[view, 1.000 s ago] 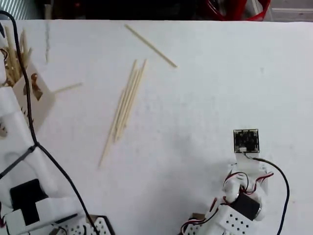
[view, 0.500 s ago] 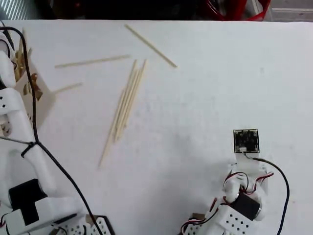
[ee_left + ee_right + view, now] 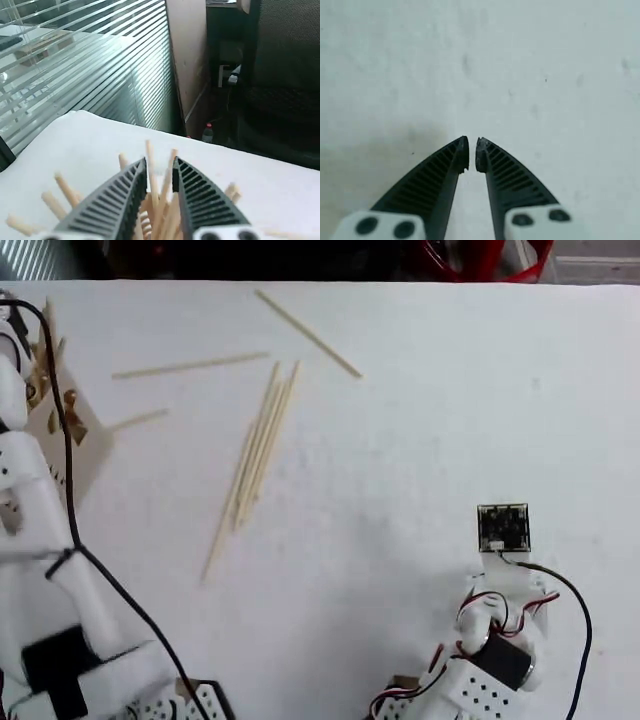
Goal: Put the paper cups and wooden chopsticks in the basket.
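A: What's new?
B: A single chopstick (image 3: pixel 190 365) has landed just past the basket (image 3: pixel 88 435); the left arm (image 3: pixel 30 510) drew back.
A: Grippers?
B: Left gripper (image 3: pixel 159 167) slightly parted, empty, above the basket's sticks (image 3: pixel 65 190); right gripper (image 3: pixel 472 150) closed, empty.

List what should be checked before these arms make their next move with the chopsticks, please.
1. Left pincer unloaded: ok, slightly open above upright chopsticks, clamping nothing.
2. Basket within reach: ok, it sits beside the left arm at the table's left edge.
3. All chopsticks packed: not ok. A bundle and three singles lie loose on the table.
4. Bundle unobstructed: ok, nothing lies on it.
5. Right pincer ready to grasp: not ok, shut over bare table, so it would probably need to open first.
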`<action>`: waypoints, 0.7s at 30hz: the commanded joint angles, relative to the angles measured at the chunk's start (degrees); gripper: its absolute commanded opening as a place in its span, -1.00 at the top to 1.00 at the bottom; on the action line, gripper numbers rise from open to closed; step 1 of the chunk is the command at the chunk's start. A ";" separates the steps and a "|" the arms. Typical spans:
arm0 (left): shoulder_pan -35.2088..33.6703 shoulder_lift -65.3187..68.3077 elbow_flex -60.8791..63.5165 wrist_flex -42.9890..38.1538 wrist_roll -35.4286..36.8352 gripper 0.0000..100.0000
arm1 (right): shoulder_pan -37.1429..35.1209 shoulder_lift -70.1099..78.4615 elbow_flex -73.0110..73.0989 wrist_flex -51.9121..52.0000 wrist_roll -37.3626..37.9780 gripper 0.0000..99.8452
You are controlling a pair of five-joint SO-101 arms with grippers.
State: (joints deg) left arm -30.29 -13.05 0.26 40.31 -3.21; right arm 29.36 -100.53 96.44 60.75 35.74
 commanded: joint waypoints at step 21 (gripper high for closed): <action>31.87 31.16 6.77 20.75 -9.85 0.79 | 0.48 -0.04 0.53 0.31 -0.09 0.91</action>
State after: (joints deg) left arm 1.80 10.59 14.33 57.10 -12.79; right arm 29.36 -100.53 96.44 60.75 35.74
